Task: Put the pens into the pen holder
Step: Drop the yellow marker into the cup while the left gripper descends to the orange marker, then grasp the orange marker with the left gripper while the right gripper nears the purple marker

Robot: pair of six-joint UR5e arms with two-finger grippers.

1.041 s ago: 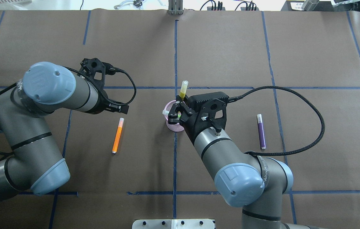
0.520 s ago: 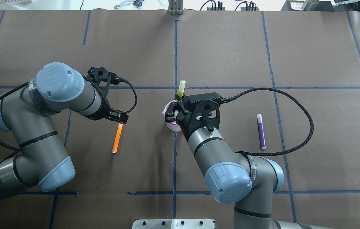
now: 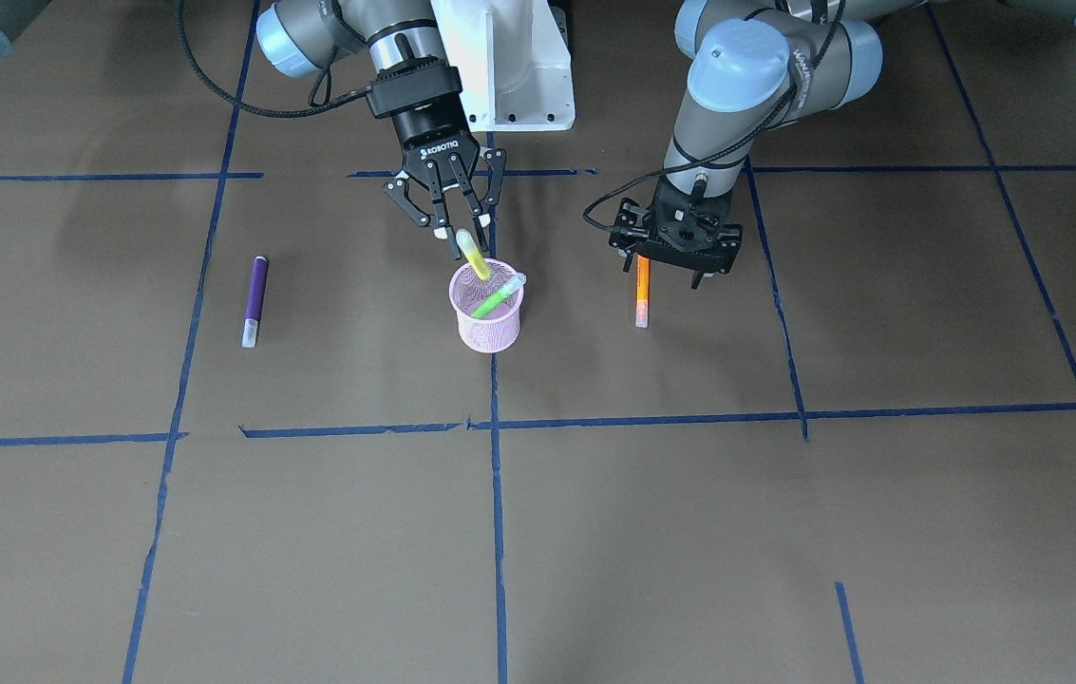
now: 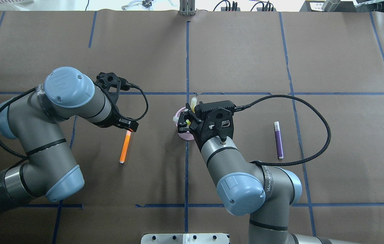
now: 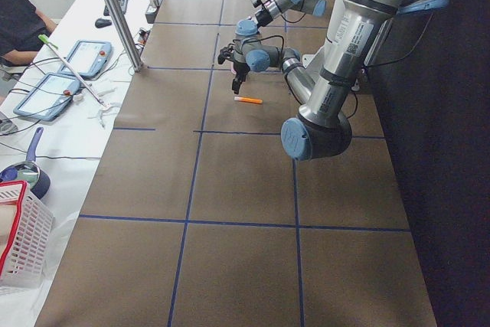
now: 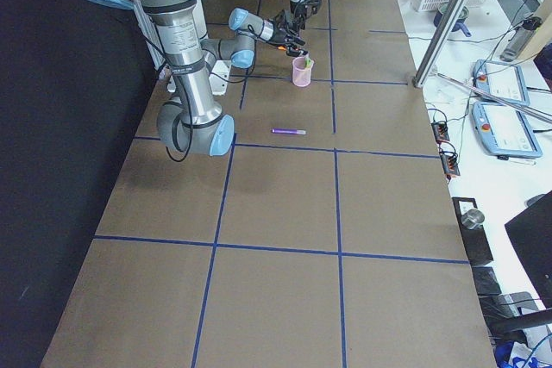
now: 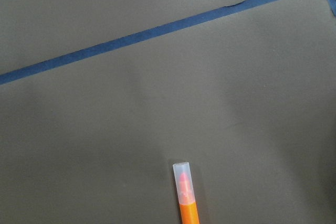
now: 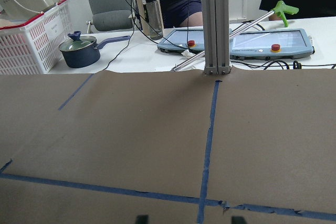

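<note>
Right hand (image 3: 460, 228) hangs released, fingers spread wide, just above the cup (image 3: 488, 331) in the front view. That cup is small, round, pink wire mesh with a solid rim, and stands upright on the desk (image 3: 689, 522). Two pens stand slanted in it. The yellow pen (image 3: 474, 258) has its pale cap up between the spread fingers, and the green pen (image 3: 492, 304) leans the other way. Left hand (image 3: 669, 271) points down, fingers apart, over the orange pen (image 3: 642, 294), which lies flat near the cup; the hand hides its robot-side end. The purple pen (image 3: 255, 290) lies flat, well apart on the cup's other side, cap pointing away from the robot.

Overhead, the right wrist covers most of the cup; a pink sliver and the yellow cap show. The left hand sits over orange's cap end.

The left side view shows orange as a small streak; the right side view shows the cup and purple, both tiny.

On the left wrist view, orange's translucent cap, coloured tip inside, enters from the bottom edge.

On the right wrist view, two dark fingertips (image 8: 140, 217) sit far apart at the bottom edge.
</note>
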